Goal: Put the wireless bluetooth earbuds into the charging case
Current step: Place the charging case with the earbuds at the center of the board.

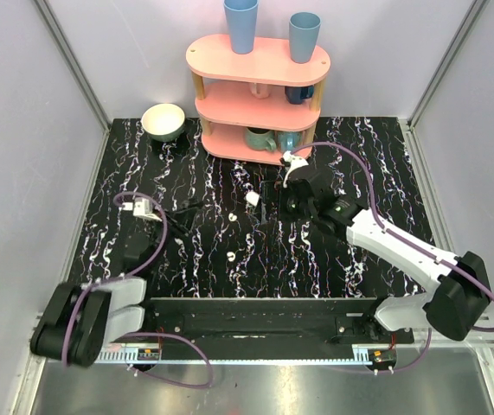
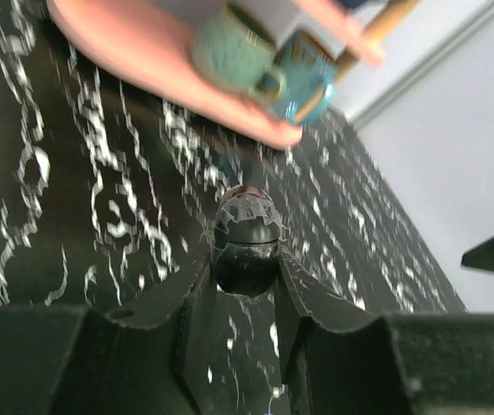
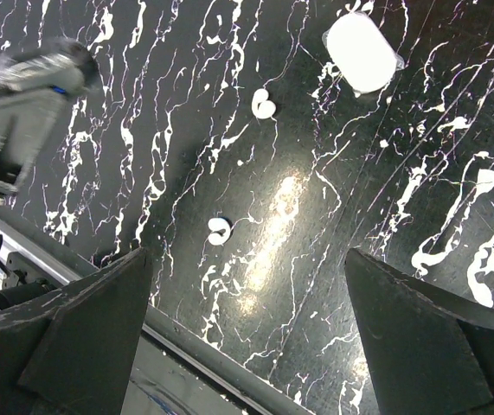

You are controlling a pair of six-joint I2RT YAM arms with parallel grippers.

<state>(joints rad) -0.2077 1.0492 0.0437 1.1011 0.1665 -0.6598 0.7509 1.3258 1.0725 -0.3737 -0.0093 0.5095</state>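
Note:
The white charging case (image 1: 252, 198) lies on the black marbled table, and shows at the top of the right wrist view (image 3: 362, 52). Two tiny white earbuds lie loose near it: one (image 1: 230, 218) close to the case (image 3: 265, 104), one (image 1: 231, 257) nearer the front (image 3: 220, 231). My right gripper (image 1: 292, 204) hangs above the table just right of the case, open wide and empty (image 3: 247, 259). My left gripper (image 1: 183, 216) sits low, left of the earbuds. Its fingers (image 2: 311, 298) stand close together, with a dark round shape at the tips that I cannot identify.
A pink three-tier shelf (image 1: 258, 60) stands at the back with blue cups on top and mugs (image 2: 234, 52) on the lower tiers. A pale bowl (image 1: 163, 121) sits to its left. A black rail (image 1: 255, 311) runs along the front edge.

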